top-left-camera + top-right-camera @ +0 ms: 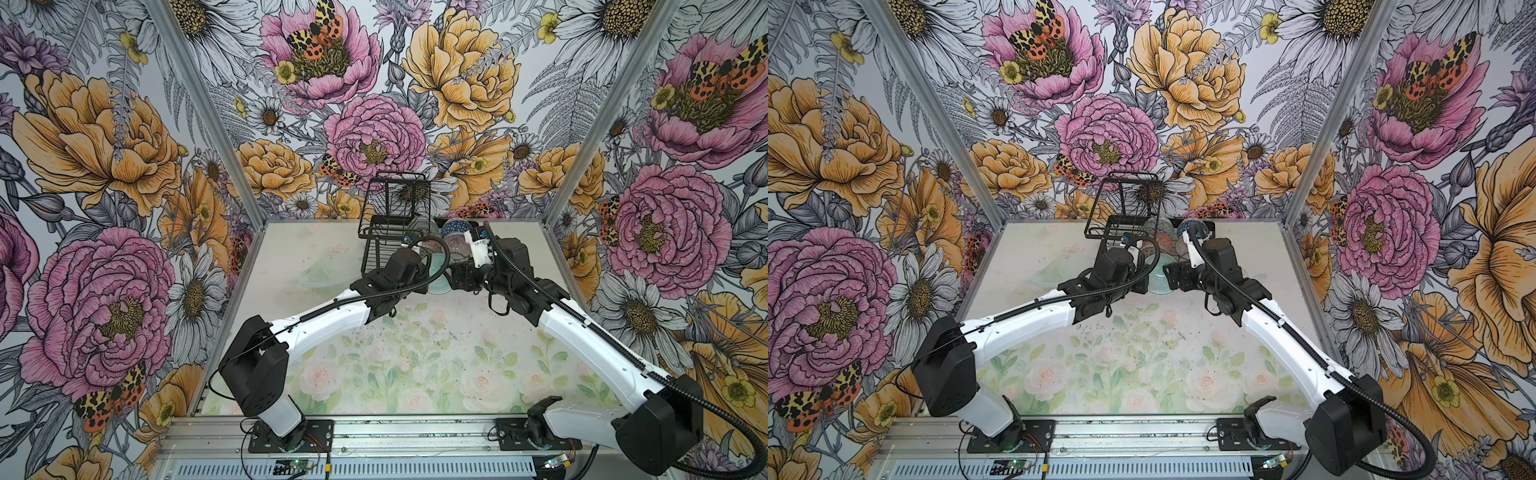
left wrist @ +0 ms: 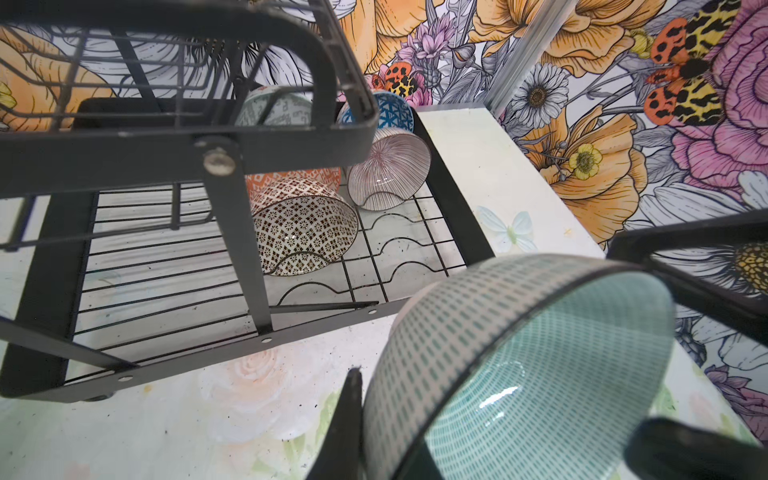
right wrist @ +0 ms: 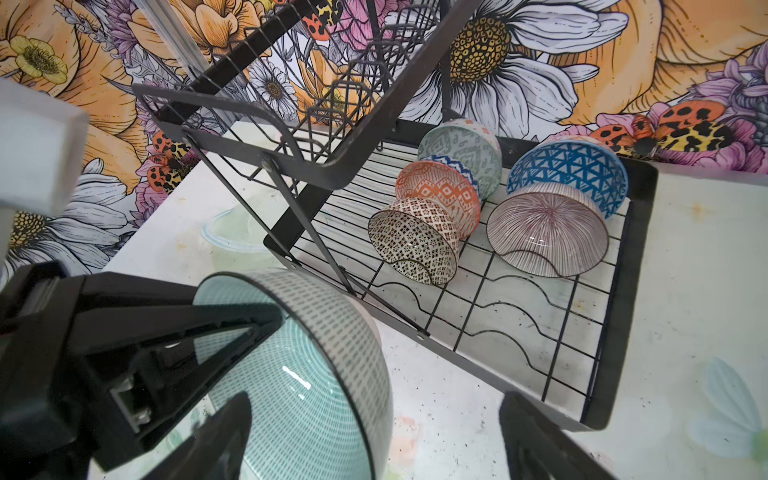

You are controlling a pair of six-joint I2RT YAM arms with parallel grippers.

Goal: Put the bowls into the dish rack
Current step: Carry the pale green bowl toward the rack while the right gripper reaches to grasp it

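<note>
My left gripper (image 2: 376, 399) is shut on the rim of a pale teal bowl (image 2: 519, 365), held tilted above the table just in front of the dish rack (image 3: 640, 249). The right wrist view shows its fingers (image 3: 257, 328) pinching the rim. My right gripper (image 3: 376, 401) is open and straddles the same bowl's wall, one finger over the inside and one outside. Five bowls stand on edge in the rack: black-white tiled (image 3: 415, 245), orange-white (image 3: 440, 191), grey-green (image 3: 461, 153), blue lattice (image 3: 569, 170), pink-striped (image 3: 548, 232). Both top views show the teal bowl (image 1: 438, 284) (image 1: 1160, 284) between the wrists.
The rack's taller wire basket tier (image 3: 291, 137) overhangs the rack's left part, on slanted struts. Free plate slots (image 3: 519, 316) lie in front of the standing bowls. The rack stands at the back of the flower-print table (image 1: 415, 353), near the floral back wall.
</note>
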